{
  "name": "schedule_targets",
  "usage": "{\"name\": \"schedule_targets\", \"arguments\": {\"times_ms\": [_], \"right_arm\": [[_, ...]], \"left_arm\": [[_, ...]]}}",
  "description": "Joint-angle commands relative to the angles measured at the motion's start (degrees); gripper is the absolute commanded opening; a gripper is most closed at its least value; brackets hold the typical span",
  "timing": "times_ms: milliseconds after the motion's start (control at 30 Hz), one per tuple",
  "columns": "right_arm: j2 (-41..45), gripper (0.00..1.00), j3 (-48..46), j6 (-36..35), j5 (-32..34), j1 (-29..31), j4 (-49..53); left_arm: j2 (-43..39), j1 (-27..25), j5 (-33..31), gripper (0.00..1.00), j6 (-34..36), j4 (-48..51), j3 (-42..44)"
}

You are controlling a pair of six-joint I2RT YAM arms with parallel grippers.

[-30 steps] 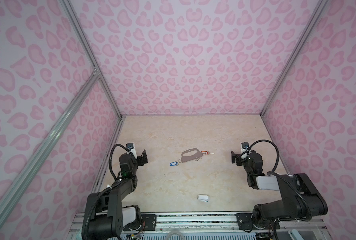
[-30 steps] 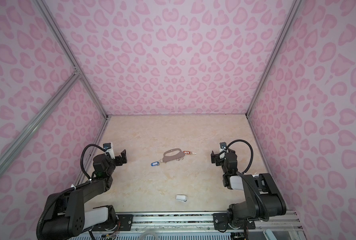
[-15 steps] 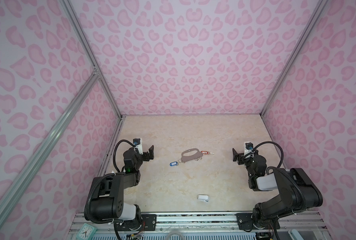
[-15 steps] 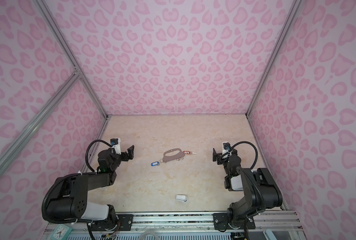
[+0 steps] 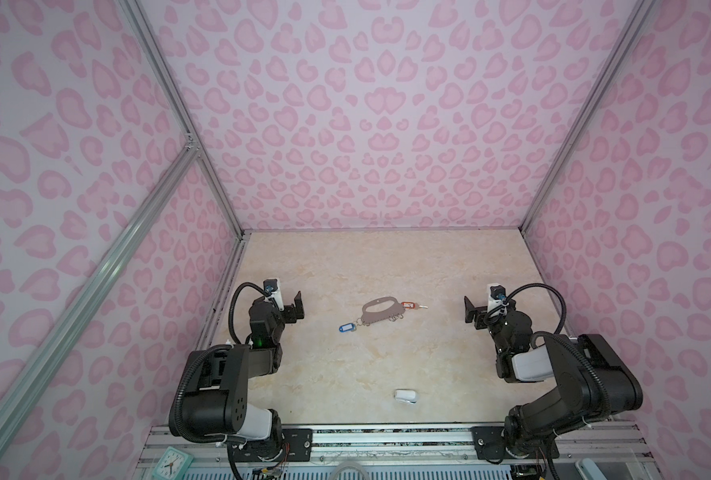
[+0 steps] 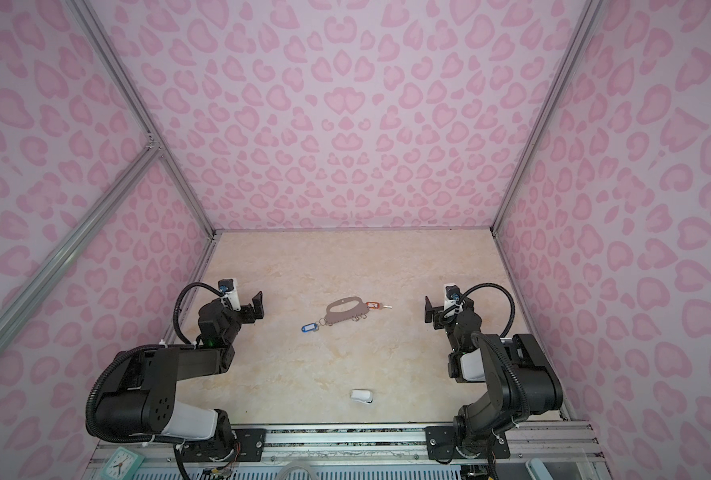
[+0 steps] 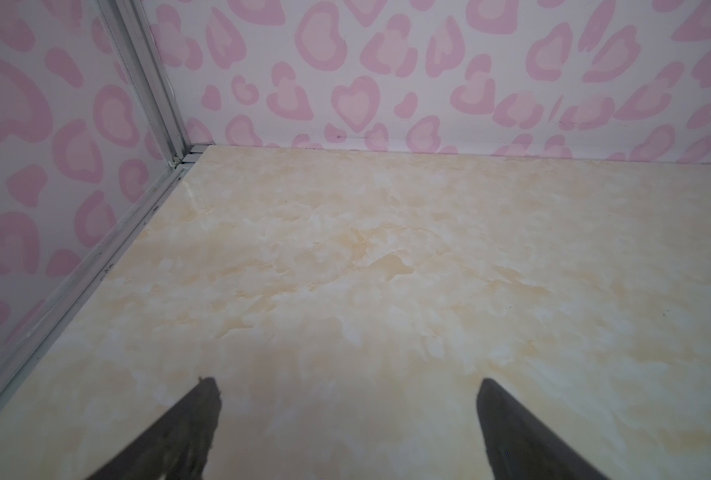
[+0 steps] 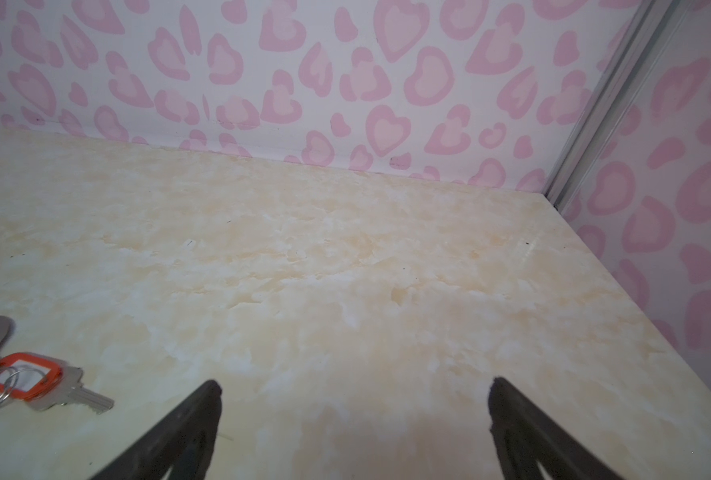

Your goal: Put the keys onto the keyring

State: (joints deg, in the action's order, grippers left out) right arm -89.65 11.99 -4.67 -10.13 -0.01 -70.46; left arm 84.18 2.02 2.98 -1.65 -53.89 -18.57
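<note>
Lying flat near the middle of the bench point(image 5: 387, 266), wire rings point(image 5: 392, 319) toward the front edge, the keyring point(image 5: 381, 311) had the orange-tagged key point(image 5: 408, 305) touching its right end and the blue-tagged key point(image 5: 347, 328) just off its left end, probably so each arm could reach one. The left claw point(image 5: 297, 308) and the right claw point(image 5: 470, 312) stood near the left and right edges, each spread wide and empty. Whether either tag was already hooked on could not be made out, and the right wrist view cut the keyring off.
</note>
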Motion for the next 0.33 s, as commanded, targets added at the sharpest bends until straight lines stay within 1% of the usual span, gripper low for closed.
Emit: {"name": "schedule_targets", "arguments": {"times_ms": [0, 33, 100, 200, 300], "right_arm": [[-0.11, 1.0, 0.74, 0.67, -0.24, 0.01, -0.42], [-0.1, 1.0, 1.51, 0.99, -0.06, -0.22, 1.01], [-0.11, 1.0, 3.25, 1.46, -0.23, -0.6, 4.02], [-0.01, 1.0, 3.3, 1.5, -0.24, -0.71, 4.18], [-0.02, 1.0, 3.23, 1.55, -0.24, -0.72, 4.05]], "left_arm": [[0.35, -0.79, -1.95, 0.97, 0.61, -1.8, -0.5], [0.46, -1.34, -2.92, 0.97, 0.9, -2.01, -0.42], [0.56, -1.29, -2.86, 0.97, 0.71, -1.54, -0.83], [0.33, -0.55, -1.48, 0.97, 0.18, -1.64, -0.73], [0.02, -0.44, -1.51, 0.97, 0.07, -2.1, -0.25]]}}
